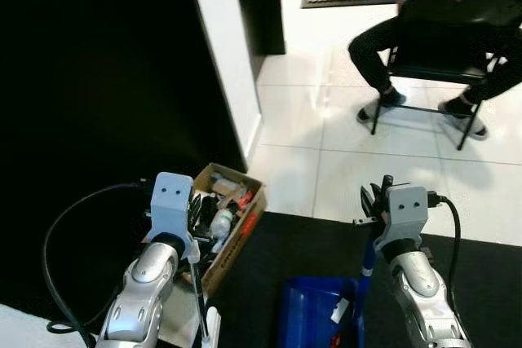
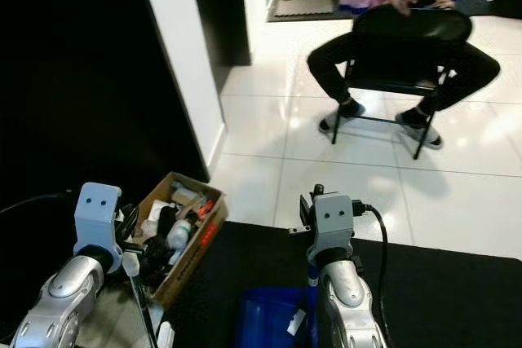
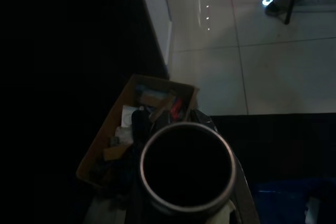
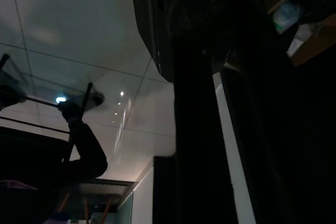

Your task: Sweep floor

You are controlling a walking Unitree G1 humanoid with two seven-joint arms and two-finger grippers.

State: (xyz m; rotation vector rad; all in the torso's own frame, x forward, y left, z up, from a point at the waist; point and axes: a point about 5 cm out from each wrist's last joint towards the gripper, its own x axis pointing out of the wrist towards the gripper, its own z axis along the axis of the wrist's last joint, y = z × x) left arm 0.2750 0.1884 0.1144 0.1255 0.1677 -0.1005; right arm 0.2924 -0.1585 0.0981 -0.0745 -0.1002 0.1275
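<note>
My left gripper is low at the left, shut on a thin broom handle that runs down toward the floor. In the left wrist view the handle's round end faces the camera. My right gripper is at the lower right, shut on the blue handle of a blue dustpan. The dustpan rests on a black mat between my arms. The right wrist view is dark, with the handle running along it.
A cardboard box full of clutter sits by my left gripper, against a black wall. A white pillar stands behind it. A person sits on a black chair on the white tiles at the back right.
</note>
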